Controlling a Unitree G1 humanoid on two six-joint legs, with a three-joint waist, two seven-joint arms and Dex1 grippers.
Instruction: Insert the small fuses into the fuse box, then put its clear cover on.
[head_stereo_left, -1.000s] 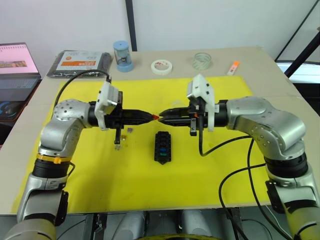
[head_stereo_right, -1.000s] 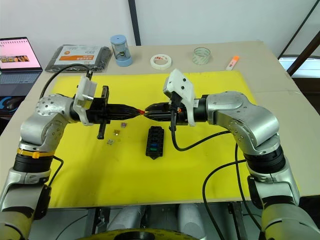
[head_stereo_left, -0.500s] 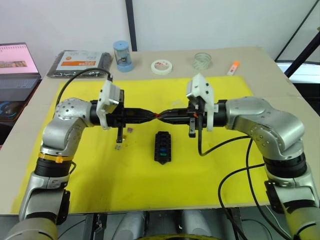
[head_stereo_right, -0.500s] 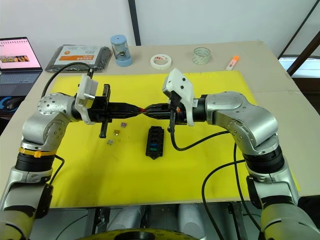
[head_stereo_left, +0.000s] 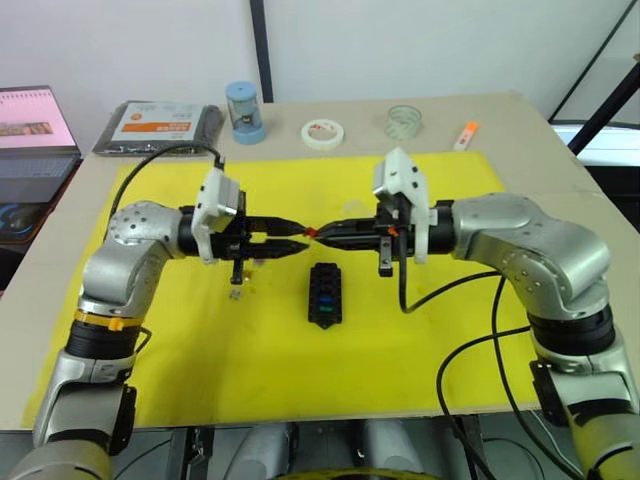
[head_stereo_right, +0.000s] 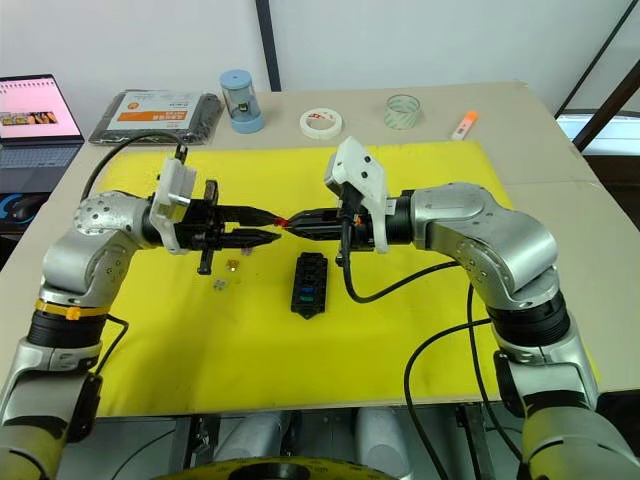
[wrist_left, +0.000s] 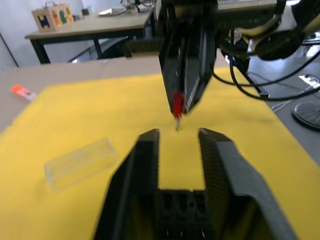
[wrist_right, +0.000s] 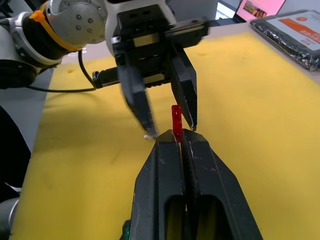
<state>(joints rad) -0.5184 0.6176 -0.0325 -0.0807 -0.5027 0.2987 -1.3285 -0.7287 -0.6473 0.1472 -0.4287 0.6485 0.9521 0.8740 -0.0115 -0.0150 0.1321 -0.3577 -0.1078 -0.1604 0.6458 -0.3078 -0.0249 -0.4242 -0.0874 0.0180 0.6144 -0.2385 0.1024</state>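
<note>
My right gripper (head_stereo_left: 322, 232) is shut on a small red fuse (head_stereo_left: 314, 232), held above the yellow mat (head_stereo_left: 200, 350) just beyond the fuse box's far end. Facing it tip to tip, my left gripper (head_stereo_left: 301, 237) is open, its fingers either side of the fuse's end without touching it. The black fuse box (head_stereo_left: 324, 293) lies on the mat below, with blue and green fuses in its slots. Loose small fuses (head_stereo_right: 232, 265) lie on the mat under my left arm. The clear cover (wrist_left: 80, 161) lies flat on the mat in the left wrist view.
Along the table's back stand a black packet with an orange label (head_stereo_left: 160, 125), a blue cylinder (head_stereo_left: 245, 112), a white tape roll (head_stereo_left: 323, 133), a clear tape roll (head_stereo_left: 405, 121) and an orange marker (head_stereo_left: 466, 135). A laptop (head_stereo_left: 35, 130) sits at far left.
My left gripper has opened. The red fuse has passed from my left gripper to my right gripper, which has barely moved.
</note>
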